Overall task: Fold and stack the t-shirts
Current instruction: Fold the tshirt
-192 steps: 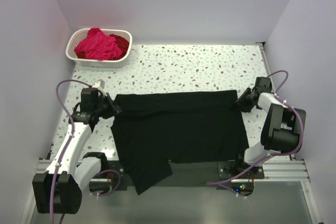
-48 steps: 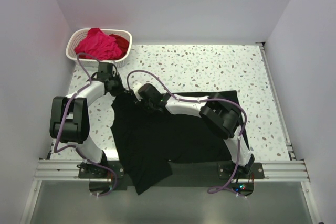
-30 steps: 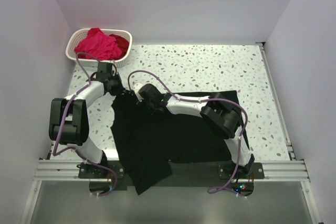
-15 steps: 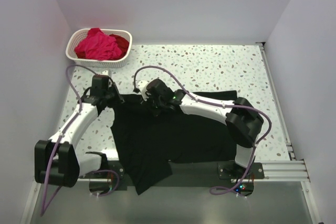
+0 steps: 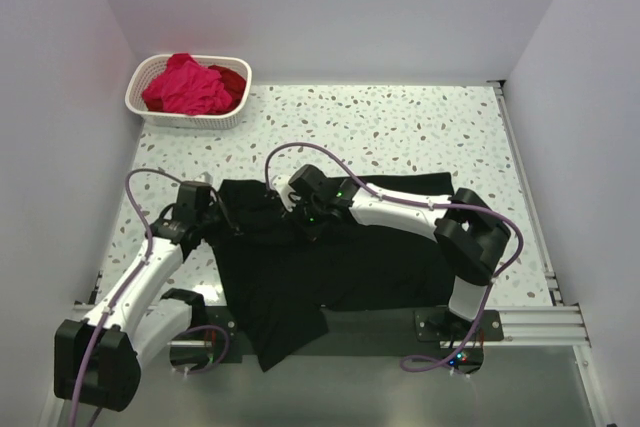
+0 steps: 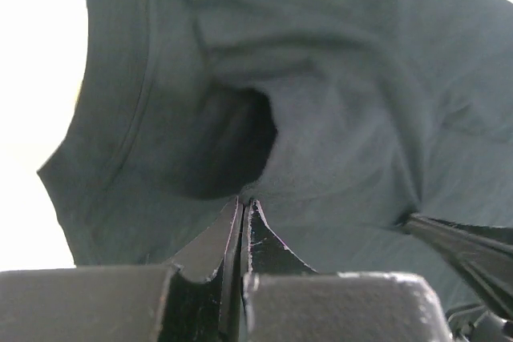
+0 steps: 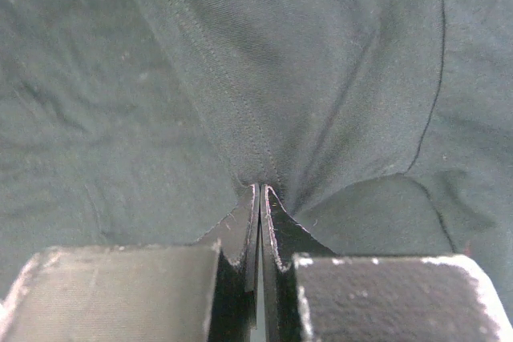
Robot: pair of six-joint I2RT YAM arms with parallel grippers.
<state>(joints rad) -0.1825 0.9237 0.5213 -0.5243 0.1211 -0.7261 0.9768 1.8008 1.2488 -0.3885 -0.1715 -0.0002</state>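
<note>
A large black t-shirt [image 5: 340, 267] lies spread on the speckled table, its near edge hanging over the front. My left gripper [image 5: 226, 217] is shut on the shirt's upper left edge; the left wrist view shows its jaws [image 6: 244, 206] pinching black cloth [image 6: 337, 118]. My right gripper [image 5: 303, 219] reaches across from the right and is shut on a fold of the same shirt near the top middle; its jaws [image 7: 260, 191] pinch the cloth [image 7: 240, 62] beside a seam. A magenta-pink shirt [image 5: 185, 85] and a deep red one [image 5: 232, 78] lie crumpled in the basket.
A white lattice basket [image 5: 190, 115] stands at the far left corner against the wall. The speckled tabletop [image 5: 400, 132] stretches behind the shirt. Walls close in left, right and back. A metal rail [image 5: 540, 322] runs along the near edge.
Both grippers are now shut on the shirt. The left arm has swung down and left; the right gripper moved far left and slightly nearer. The cloth is bunched between them.
</note>
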